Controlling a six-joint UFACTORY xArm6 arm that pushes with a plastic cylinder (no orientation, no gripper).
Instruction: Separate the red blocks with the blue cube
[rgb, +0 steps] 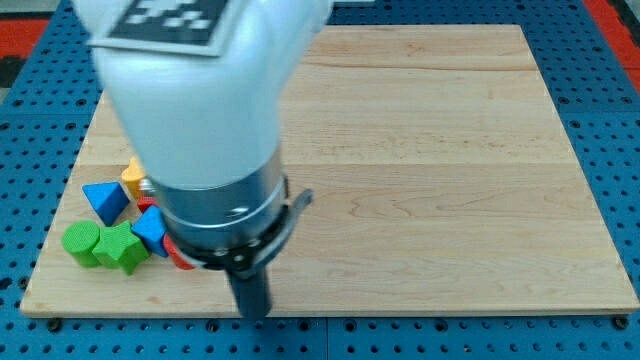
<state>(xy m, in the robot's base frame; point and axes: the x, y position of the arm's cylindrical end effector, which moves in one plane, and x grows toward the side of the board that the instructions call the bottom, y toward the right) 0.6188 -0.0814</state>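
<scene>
My tip (254, 312), seemingly right of blue cube (150, 229)

The pale wooden board surface (430, 180) rests on a blue perforated base (610, 90). Near the view's bottom-left corner, two green blocks (82, 243) (120, 247) sit touching. Above them lies a blue triangular block (105, 200), just beside a partly hidden yellow block (131, 177).
</scene>
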